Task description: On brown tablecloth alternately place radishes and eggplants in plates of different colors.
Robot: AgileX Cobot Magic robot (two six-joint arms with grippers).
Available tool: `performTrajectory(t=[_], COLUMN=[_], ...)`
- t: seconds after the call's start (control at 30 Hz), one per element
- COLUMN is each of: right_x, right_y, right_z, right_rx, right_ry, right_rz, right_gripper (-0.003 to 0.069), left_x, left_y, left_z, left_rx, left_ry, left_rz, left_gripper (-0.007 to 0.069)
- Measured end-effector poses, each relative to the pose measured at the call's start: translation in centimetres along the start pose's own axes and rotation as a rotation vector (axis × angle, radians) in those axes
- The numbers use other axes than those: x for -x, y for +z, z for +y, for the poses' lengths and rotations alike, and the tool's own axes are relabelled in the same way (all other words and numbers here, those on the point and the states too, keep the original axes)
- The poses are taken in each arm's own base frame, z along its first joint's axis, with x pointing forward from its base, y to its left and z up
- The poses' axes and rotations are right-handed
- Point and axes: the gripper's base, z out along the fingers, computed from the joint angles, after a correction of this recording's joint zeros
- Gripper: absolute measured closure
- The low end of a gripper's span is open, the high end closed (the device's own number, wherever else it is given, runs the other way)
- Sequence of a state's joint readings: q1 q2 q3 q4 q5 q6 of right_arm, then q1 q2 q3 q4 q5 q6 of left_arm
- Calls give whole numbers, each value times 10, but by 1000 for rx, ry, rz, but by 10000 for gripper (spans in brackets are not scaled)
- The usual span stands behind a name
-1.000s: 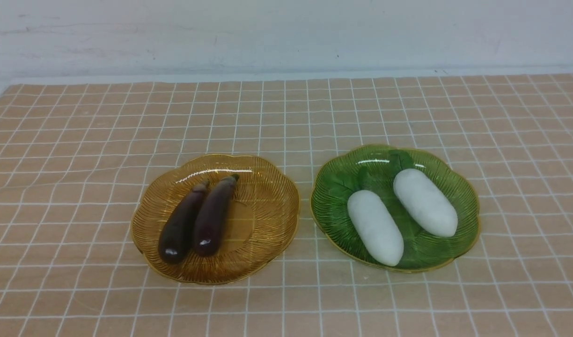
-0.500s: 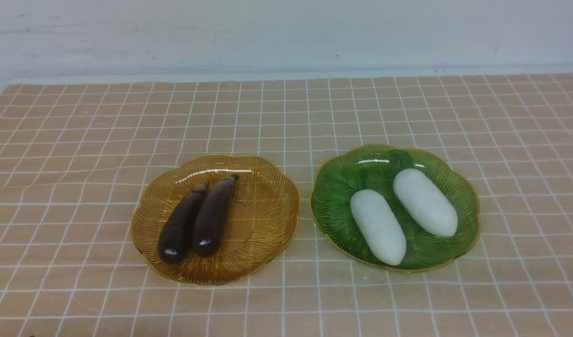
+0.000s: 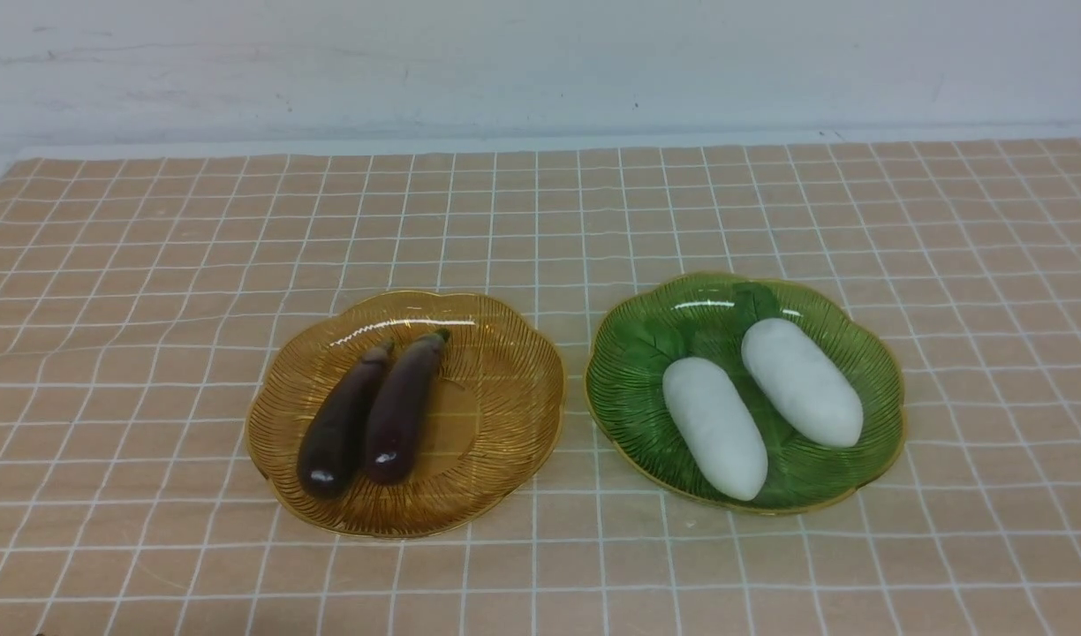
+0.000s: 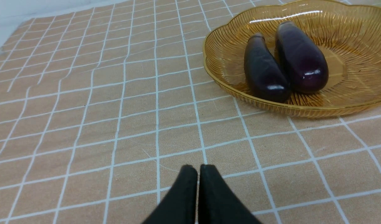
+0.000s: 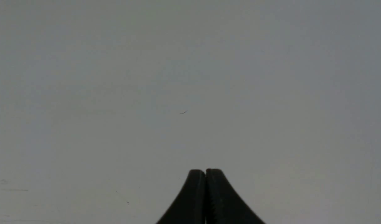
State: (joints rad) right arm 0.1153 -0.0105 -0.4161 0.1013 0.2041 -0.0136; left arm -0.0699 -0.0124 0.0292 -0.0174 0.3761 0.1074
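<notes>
Two dark purple eggplants (image 3: 342,424) (image 3: 404,411) lie side by side in the amber plate (image 3: 496,415) on the brown tablecloth (image 3: 152,265). Two white radishes (image 3: 715,427) (image 3: 802,382) lie in the green plate (image 3: 620,389) to its right, their green leaves pointing away from me. Neither gripper shows in the front view. In the left wrist view my left gripper (image 4: 198,168) is shut and empty, low over the cloth, short of the amber plate (image 4: 228,49) and its eggplants (image 4: 265,73). My right gripper (image 5: 205,171) is shut and empty before a plain grey surface.
A pale wall (image 3: 540,62) runs behind the cloth's far edge. The cloth is slightly wrinkled on the left side (image 3: 55,353). The two plates stand close together near the middle, with a narrow strip of cloth between them.
The left radish in the green plate has shifted slightly to the right, toward the other radish. Eggplants and plates have not moved.
</notes>
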Motion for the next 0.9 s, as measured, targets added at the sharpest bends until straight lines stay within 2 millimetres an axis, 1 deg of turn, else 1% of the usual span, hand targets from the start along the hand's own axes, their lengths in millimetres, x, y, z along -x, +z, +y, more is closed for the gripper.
performTrajectory(t=[0.27,0.33,0.4,0.53,0.6,0.63,0.67,0.77,0.83,0.9], right_x=[0,-2,-10,-38,-66,-86,-97,-145,-158,-162], right_y=[0,0,1,2,1,0,-2,-13,-18,-20], right_z=[0,0,-2,-6,-10,-12,-14,-18,-19,-19], right_rx=[0,-4,-22,-75,-103,-113,-116,-121,-123,-127], right_ry=[-8,-43,-110,-191,-217,-221,-221,-206,-189,-176], right_rz=[3,21,64,174,265,325,359,514,573,621], right_gripper=[674,674,674,674,674,674,674,674,674,674], left_x=[0,0,0,0,0,0,0,0,0,0], left_y=[0,0,0,0,0,0,0,0,0,0], left_z=[0,0,0,0,0,0,0,0,0,0], left_rx=[0,0,0,0,0,0,0,0,0,0], left_ry=[0,0,0,0,0,0,0,0,0,0], left_rz=[0,0,0,0,0,0,0,0,0,0], left_gripper=[628,628,628,628,628,628,628,628,628,628])
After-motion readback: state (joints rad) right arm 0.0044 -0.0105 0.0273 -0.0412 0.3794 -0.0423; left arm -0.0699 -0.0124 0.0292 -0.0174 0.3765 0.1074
